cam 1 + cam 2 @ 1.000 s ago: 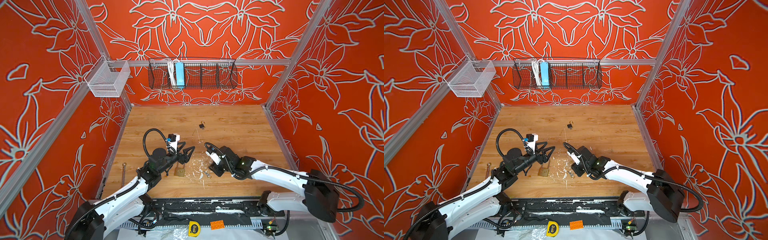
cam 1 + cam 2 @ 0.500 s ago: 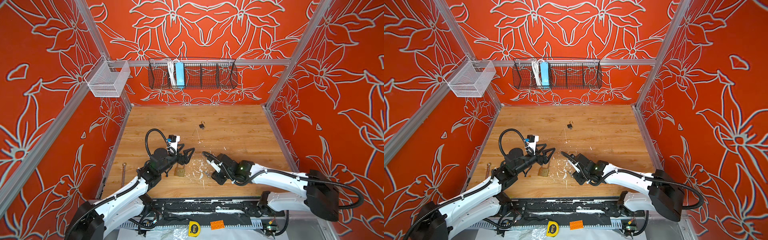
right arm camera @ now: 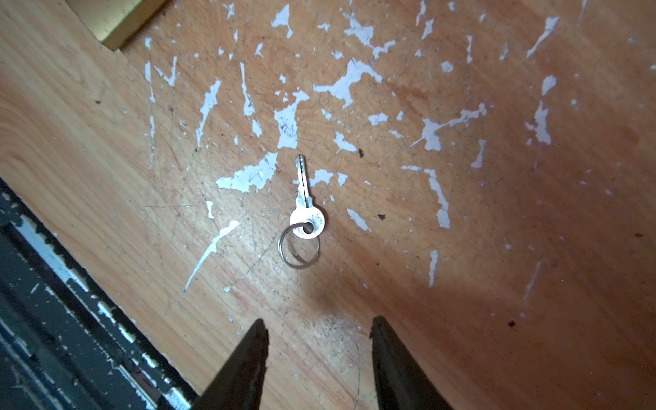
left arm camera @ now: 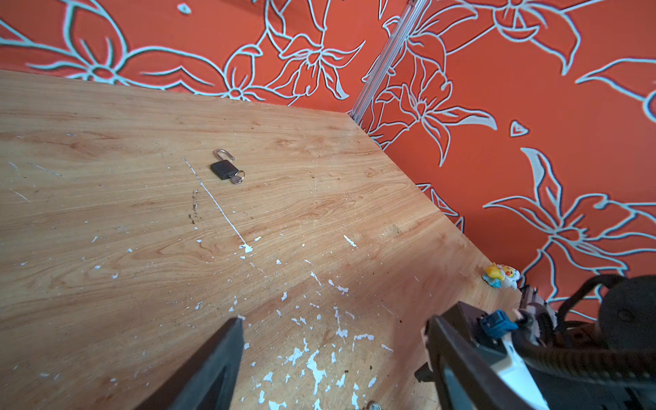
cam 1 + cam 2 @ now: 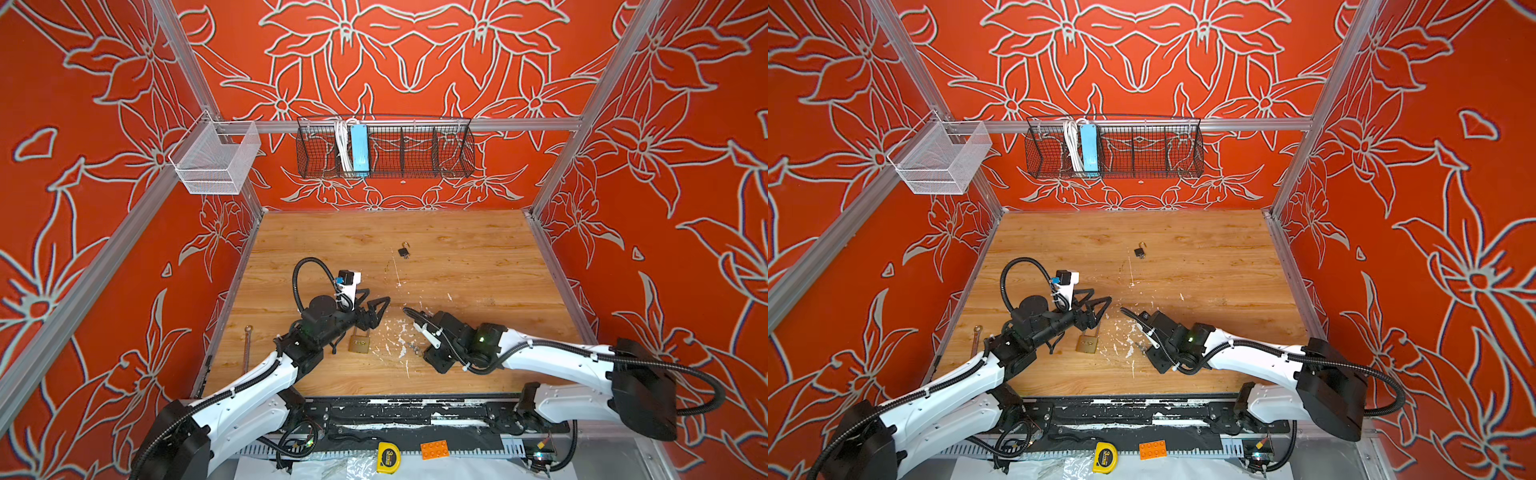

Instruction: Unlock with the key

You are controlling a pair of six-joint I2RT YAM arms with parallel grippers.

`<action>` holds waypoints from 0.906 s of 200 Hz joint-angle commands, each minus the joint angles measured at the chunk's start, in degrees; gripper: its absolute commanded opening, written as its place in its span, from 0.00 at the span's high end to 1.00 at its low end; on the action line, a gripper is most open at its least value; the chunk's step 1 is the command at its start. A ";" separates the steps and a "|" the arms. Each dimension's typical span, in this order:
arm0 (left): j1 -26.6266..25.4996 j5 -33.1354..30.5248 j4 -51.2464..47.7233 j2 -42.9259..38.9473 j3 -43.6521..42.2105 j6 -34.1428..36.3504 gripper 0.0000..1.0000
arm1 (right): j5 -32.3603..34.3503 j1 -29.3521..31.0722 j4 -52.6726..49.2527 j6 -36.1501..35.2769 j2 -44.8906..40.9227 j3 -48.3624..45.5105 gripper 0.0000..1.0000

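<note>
A brass padlock lies flat on the wooden table near the front, and one corner of it shows in the right wrist view. A small silver key on a split ring lies loose on the wood to its right. My right gripper is open and tilted down just short of the key ring, with nothing between its fingers. In both top views it sits right of the key. My left gripper hangs open and holds nothing, just behind the padlock's shackle.
A small black padlock with its shackle open and a key in it lies farther back. A wrench lies by the left wall. A small toy stands at the right wall. The black front rail runs close to the key.
My right gripper has swung forward and down over the loose key. My left gripper has opened a little wider and stayed in place.
</note>
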 commanded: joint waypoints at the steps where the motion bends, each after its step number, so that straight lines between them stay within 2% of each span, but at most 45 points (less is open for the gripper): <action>1: 0.31 1.02 0.93 -0.18 0.65 -0.36 0.19 | 0.23 1.25 -1.15 1.55 2.62 0.72 0.51; 65: 0.37 0.97 0.84 -0.45 0.54 -0.41 0.19 | 5.06 3.09 3.90 1.84 7.18 1.61 0.53; 105: 0.40 -1.43 -0.07 -1.74 0.17 -0.46 0.19 | 5.34 3.44 4.62 0.41 11.90 4.20 0.53; 139: 0.88 -6.39 -2.50 -3.65 -0.24 -1.32 0.19 | 6.98 3.79 4.01 0.38 13.96 5.67 0.53; 181: 1.91 -6.61 -2.15 -5.21 -1.30 -2.47 0.18 | 8.07 3.91 3.30 0.41 15.42 6.19 0.59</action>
